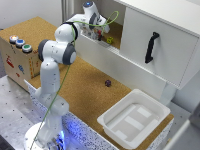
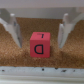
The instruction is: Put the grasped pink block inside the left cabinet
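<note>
In the wrist view the pink block (image 2: 39,44) rests on the cork floor of the left cabinet (image 2: 17,56), with a dark letter on its face. My gripper (image 2: 39,45) is open around it. One finger (image 2: 14,29) stands on each side, and a gap shows between each finger and the block. In the exterior view the gripper (image 1: 94,31) reaches into the left cabinet (image 1: 117,31), and the arm hides part of the pink block there.
A yellow cube (image 1: 110,39) lies on the cabinet floor beside the gripper. The white door panel with its black handle (image 1: 151,47) covers the right bay. On the cork table are a dark purple cube (image 1: 107,83), a white tub (image 1: 132,117) and a wooden button box (image 1: 17,52).
</note>
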Robot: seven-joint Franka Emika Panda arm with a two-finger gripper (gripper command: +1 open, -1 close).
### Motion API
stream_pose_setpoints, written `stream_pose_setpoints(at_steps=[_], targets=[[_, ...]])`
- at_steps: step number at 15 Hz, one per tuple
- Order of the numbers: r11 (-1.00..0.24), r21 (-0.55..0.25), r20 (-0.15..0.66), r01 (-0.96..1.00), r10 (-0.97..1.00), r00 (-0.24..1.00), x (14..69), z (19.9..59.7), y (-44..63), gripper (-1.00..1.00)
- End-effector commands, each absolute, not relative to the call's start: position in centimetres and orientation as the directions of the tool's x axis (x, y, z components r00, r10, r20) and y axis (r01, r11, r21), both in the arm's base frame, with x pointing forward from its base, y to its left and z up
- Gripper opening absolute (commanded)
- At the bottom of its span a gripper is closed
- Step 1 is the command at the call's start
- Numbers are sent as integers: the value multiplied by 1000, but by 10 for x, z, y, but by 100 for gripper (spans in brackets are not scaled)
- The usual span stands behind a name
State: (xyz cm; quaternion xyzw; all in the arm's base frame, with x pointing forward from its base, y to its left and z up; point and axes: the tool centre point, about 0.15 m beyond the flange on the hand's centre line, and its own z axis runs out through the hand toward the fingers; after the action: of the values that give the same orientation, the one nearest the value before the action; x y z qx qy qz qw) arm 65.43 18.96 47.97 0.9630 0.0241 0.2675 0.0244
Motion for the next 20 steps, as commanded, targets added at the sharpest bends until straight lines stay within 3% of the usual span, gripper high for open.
stream_pose_setpoints(at_steps=[1, 7, 13, 17, 20], targets=[[-994, 104, 535, -33, 28, 844, 583, 506, 176, 100], [-999, 30, 428, -9, 5, 904, 505, 477, 152, 100], [-998, -54, 306, 28, 11, 952, 444, 424, 144, 100], [-995, -79, 248, -62, -80, 966, 426, 400, 127, 100], [-990, -50, 208, -131, -138, 968, 425, 376, 83, 100]])
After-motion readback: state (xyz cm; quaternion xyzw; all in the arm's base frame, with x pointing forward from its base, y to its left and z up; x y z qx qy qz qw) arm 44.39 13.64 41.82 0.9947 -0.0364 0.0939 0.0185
